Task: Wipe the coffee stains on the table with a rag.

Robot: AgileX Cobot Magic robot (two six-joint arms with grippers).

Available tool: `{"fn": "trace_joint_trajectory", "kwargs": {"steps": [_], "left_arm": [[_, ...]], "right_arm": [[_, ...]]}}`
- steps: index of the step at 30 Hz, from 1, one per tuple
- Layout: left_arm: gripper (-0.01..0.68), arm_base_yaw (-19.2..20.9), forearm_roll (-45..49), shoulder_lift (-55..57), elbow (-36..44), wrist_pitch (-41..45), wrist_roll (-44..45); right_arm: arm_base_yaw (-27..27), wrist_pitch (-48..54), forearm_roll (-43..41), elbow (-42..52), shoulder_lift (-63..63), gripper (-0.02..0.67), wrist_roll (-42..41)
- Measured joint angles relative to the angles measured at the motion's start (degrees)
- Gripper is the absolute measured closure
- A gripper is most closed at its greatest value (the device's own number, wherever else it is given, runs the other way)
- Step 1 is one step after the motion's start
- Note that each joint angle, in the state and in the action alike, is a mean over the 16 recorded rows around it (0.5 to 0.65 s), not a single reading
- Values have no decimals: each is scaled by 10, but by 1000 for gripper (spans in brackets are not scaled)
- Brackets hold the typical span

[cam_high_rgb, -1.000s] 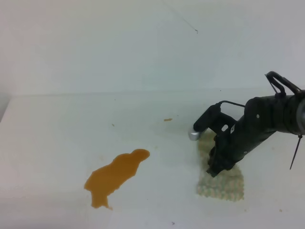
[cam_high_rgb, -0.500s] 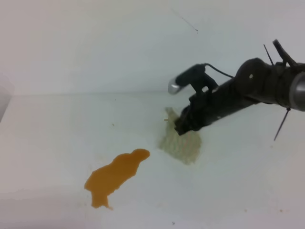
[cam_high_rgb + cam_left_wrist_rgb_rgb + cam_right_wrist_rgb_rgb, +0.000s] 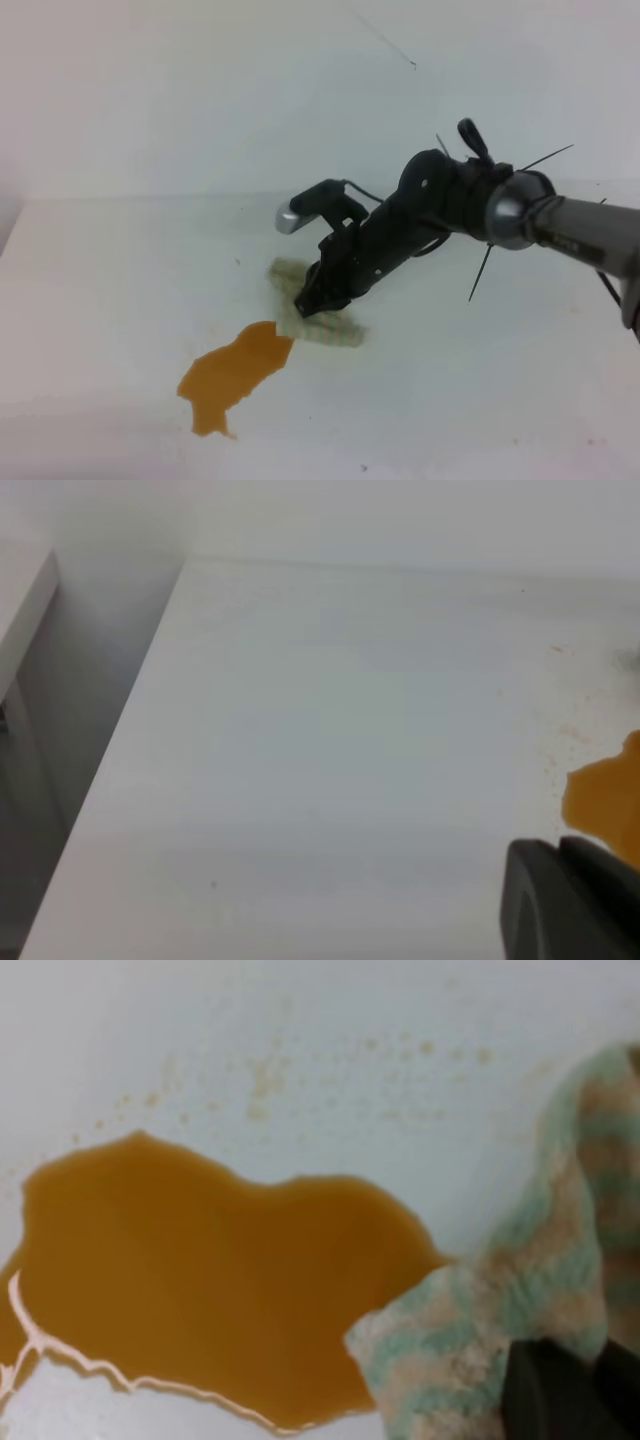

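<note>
Right gripper [image 3: 312, 300] is clamped on the rag [image 3: 325, 328], which rests on the table [image 3: 120, 270] with its 9 o'clock corner touching the coffee stains [image 3: 232, 372]. Push flat toward 8 o'clock along the blotch, keeping cloth under the jaws so you don't smear it. Left gripper [image 3: 575, 900]: can't tell its state. No containers visible.
</note>
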Motion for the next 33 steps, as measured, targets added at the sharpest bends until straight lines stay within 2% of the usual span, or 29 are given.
{"fn": "trace_joint_trajectory", "kwargs": {"steps": [11,22,33], "left_arm": [[675,0,0,0,0,0,0],[675,0,0,0,0,0,0],[675,0,0,0,0,0,0]], "right_arm": [[39,40,16,-35,48,645,14],[86,47,25,-33,44,642,15],[108,49,36,-32,40,641,15]]}}
